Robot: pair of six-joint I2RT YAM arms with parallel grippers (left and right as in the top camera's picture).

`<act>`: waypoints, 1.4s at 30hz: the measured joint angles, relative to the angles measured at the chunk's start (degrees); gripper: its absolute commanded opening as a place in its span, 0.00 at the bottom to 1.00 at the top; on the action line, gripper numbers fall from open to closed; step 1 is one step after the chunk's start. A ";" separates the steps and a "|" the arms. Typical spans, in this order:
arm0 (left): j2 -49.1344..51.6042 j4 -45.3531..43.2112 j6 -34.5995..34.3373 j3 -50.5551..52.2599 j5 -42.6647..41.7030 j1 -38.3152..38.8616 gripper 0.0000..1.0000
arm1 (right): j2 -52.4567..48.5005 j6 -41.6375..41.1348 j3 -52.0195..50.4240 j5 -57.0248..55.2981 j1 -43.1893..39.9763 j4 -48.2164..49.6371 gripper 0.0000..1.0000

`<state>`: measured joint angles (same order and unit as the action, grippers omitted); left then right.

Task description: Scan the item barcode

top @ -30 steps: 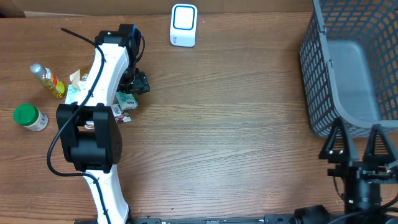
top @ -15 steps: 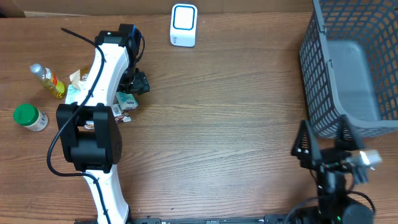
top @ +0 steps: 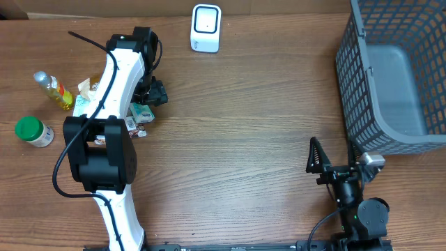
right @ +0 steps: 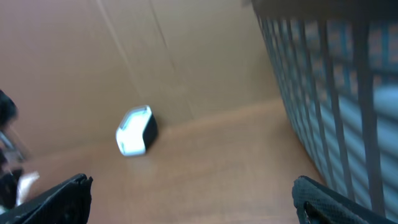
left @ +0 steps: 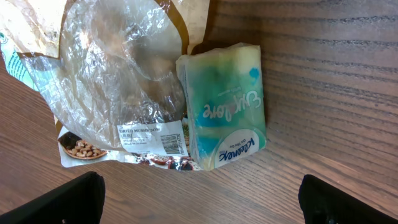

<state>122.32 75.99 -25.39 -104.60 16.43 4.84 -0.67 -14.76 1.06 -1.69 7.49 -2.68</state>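
Desk: Where is the tissue pack (left: 227, 106)?
Photographer: Flat on the wooden table (top: 244, 139), left of the scanner (top: 205, 28) and nearer the robot; it touches a crinkled clear bag (left: 118, 81) (a printed label shows on the bag); the left gripper (left: 199, 202) hangs above it, fingers spread wide, holding nothing.
Desk: And the right gripper (top: 340, 162)?
Photographer: Far right of the scanner, by the table's near edge, just beside the mesh basket (top: 362, 84); fingers likewise apart, empty.
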 measured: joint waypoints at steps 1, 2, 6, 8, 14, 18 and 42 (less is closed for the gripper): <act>0.00 0.02 0.00 0.00 0.00 0.00 1.00 | 0.00 0.00 0.00 0.00 0.00 -1.73 1.00; 0.00 0.02 0.00 0.00 0.00 0.00 1.00 | -0.09 -0.02 0.00 0.00 0.00 -2.45 1.00; 0.00 0.02 0.00 0.00 0.00 0.00 1.00 | -0.07 -0.02 0.00 0.00 0.00 -2.38 1.00; 0.00 0.02 0.00 0.00 0.00 0.00 1.00 | -0.07 0.00 0.00 0.02 0.00 -2.38 1.00; 0.00 0.02 0.00 0.00 0.00 0.00 1.00 | -0.07 -0.02 0.00 0.02 0.00 -2.43 1.00; 0.00 0.02 0.00 0.00 0.00 0.00 1.00 | -0.07 -0.02 0.00 0.02 0.00 -2.40 1.00; -9.31 -0.24 0.00 0.55 0.00 7.93 1.00 | -0.07 -0.04 0.00 0.00 0.00 -2.40 1.00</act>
<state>113.01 75.75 -25.39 -104.05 16.43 12.78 -0.73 -14.81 1.06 -1.69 7.49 -5.08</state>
